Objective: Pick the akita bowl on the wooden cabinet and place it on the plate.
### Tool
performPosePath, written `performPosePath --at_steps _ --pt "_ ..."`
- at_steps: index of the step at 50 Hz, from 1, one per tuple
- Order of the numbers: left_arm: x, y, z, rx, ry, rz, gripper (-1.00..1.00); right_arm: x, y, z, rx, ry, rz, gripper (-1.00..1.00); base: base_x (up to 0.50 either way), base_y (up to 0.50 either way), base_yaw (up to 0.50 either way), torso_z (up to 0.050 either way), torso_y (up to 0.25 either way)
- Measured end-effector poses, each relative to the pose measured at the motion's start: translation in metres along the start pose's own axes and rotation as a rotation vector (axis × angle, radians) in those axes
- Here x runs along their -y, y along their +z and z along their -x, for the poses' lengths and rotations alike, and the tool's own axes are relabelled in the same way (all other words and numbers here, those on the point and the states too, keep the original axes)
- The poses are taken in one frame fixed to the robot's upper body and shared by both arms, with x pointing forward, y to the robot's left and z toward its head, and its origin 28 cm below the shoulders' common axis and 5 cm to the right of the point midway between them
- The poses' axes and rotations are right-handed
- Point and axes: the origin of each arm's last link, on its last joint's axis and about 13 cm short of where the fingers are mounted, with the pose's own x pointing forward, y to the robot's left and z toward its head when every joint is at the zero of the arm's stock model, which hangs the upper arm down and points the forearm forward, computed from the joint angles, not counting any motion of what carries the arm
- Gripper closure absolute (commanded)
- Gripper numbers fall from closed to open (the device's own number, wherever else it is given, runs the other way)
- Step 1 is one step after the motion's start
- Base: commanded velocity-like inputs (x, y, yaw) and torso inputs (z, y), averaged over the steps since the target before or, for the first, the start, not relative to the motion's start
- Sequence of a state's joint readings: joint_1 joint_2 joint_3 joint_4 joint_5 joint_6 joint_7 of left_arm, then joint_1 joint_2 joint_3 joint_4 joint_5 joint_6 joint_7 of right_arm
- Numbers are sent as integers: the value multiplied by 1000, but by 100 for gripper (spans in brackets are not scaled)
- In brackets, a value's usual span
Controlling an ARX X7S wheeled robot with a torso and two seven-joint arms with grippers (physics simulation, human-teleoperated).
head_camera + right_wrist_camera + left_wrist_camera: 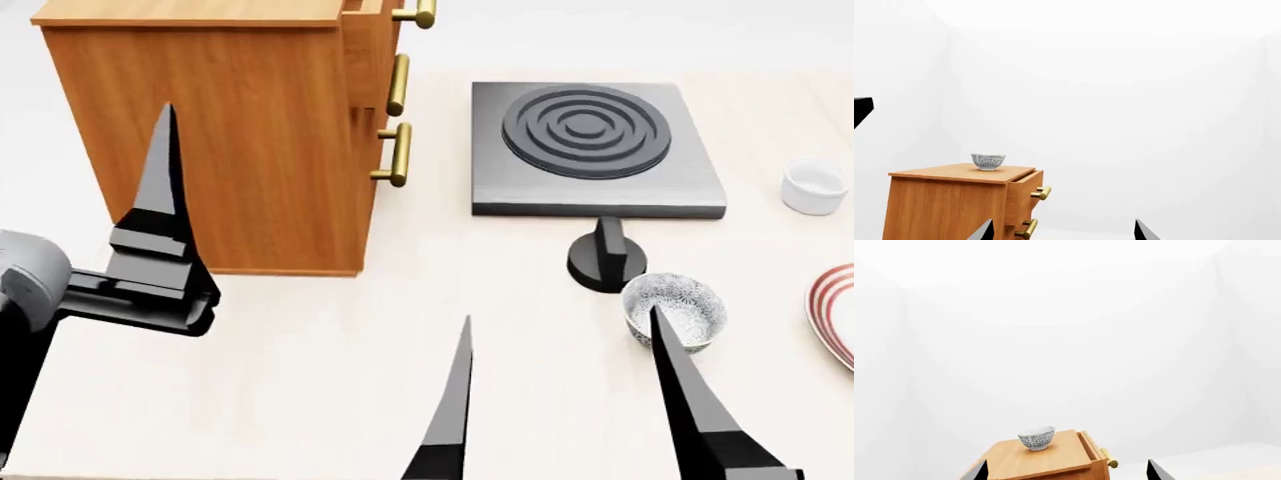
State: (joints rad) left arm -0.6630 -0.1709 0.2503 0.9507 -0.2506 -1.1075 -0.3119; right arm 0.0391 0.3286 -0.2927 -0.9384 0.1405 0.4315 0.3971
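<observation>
Orange-brown wood fills the upper left of the head view: the wooden cabinet [227, 140], brass bar handles [395, 85] down its front edge, top drawer pulled slightly out. Up on its top sits the akita bowl [1036, 438], upright and untouched, close to the middle of the surface (the head view cuts off too low to show it). The right wrist camera catches the same bowl from further off, perched on the cabinet's top.

Down on the pale table [307, 380], a twin speckled bowl [675, 309] rests just beside a black knob [607, 262], in front of the dark stove [594, 148]. A small white cup [814, 187] stands to the stove's right, and the plate [833, 312] peeks in at the right edge, red rings showing.

Left gripper [1066, 471] is spread wide with nothing between its fingertips, raised alongside the cabinet's side. Right gripper [561, 400] is also parted and carrying nothing, hanging over the table near the twin bowl.
</observation>
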Motion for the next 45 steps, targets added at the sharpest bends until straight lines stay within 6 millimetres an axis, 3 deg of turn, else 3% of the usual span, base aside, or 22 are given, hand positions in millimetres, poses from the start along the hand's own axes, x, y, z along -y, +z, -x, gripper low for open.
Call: performPosePath --at_steps 24,38,45 --pt "0 15 -1 42 -15 -12 -100 0 3 1 22 9 -14 -100 467 0 0 0 0" --pt "1 16 1 45 -22 -14 -100 0 4 1 31 -12 -7 -100 24 0 0 0 0" --pt "1 16 2 48 -25 -13 -100 0 5 2 41 -7 -10 -100 389 0 0 0 0"
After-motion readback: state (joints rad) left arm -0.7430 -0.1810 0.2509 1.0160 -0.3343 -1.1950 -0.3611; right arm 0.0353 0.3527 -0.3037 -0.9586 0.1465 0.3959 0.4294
